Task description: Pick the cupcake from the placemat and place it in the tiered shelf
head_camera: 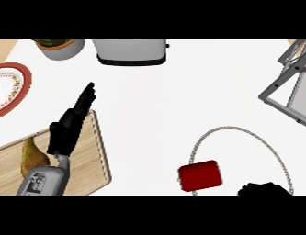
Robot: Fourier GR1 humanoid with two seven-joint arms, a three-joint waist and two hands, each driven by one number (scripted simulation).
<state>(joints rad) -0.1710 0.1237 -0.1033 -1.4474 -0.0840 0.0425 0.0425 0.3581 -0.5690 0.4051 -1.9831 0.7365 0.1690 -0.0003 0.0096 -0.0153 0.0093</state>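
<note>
- While the cupcake (pixel 201 176) straddles the placemat's (pixel 250 156) left rim, open counter (pixel 182 92) lies toward the tiered shelf (pixel 297 87).
- Its long axis cannot be told.
- Left hand (pixel 70 126) is released, fingers straight; right hand's (pixel 263 189) state cannot be told.

White counter (pixel 182 92) — placemat (pixel 245 149), board (pixel 91 172), plate (pixel 22 73)

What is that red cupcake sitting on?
The cupcake sits on a white placemat with a rope-like rim, near its lower-left edge. The mat's patch beneath it is hidden, and the right hand overlaps its lower part.
</note>
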